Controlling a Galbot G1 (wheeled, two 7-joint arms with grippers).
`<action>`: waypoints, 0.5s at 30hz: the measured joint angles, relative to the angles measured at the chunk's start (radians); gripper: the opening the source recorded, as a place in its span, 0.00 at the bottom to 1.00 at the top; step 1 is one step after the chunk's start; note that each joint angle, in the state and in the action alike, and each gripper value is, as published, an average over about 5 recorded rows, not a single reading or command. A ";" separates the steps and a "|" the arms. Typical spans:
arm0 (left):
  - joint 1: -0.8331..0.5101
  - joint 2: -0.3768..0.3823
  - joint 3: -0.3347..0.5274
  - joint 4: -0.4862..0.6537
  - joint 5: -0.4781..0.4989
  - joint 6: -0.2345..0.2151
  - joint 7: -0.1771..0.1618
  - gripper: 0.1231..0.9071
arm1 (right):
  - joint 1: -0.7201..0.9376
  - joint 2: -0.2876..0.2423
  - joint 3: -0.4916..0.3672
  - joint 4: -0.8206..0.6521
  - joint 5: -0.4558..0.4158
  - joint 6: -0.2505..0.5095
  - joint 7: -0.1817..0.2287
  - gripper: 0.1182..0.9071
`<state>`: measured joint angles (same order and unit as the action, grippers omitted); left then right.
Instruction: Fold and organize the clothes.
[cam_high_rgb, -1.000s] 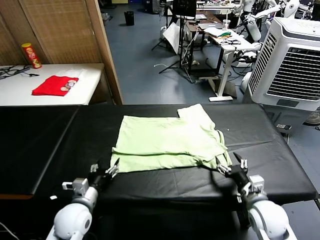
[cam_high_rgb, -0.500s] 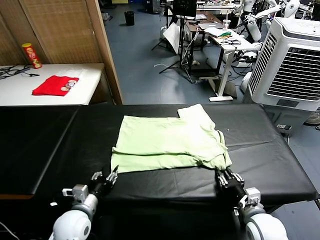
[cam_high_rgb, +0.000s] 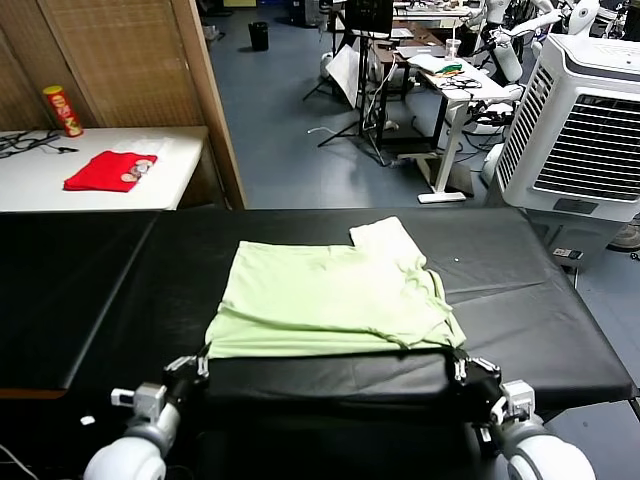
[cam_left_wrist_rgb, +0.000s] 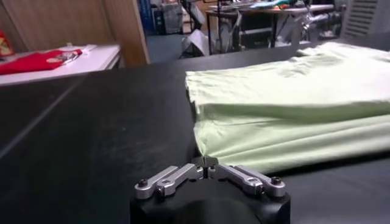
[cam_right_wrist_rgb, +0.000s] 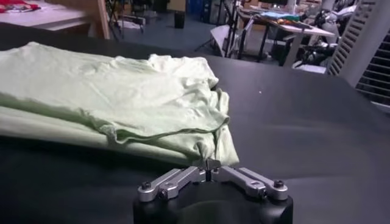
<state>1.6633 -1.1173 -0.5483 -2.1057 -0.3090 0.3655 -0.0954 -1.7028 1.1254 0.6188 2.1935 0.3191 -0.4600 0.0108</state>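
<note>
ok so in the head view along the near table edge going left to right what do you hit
left gripper, shut on the shirt's near left corner → pale green shirt → right gripper, shut on its near right corner

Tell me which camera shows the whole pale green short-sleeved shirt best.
The head view: the pale green short-sleeved shirt lies there in full on the black table. The left wrist view shows only its left part, with the near left corner at the shut left gripper; the right wrist view shows its right part, pinched by the right gripper.

Pale green shirt, folded, flat on table
</note>
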 joint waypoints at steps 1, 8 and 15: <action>0.021 0.000 -0.005 -0.013 -0.001 0.003 -0.004 0.01 | -0.011 0.002 0.001 0.012 0.001 -0.008 0.000 0.03; 0.131 -0.006 -0.037 -0.092 -0.036 0.041 -0.041 0.19 | -0.076 0.010 0.014 0.104 0.007 -0.053 0.002 0.45; 0.166 -0.007 -0.070 -0.184 -0.115 0.162 -0.094 0.65 | -0.084 -0.003 0.044 0.182 0.066 -0.049 0.003 0.83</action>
<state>1.8289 -1.1245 -0.6179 -2.2894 -0.4236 0.5275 -0.1894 -1.7864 1.1229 0.6624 2.3758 0.3848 -0.5094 0.0137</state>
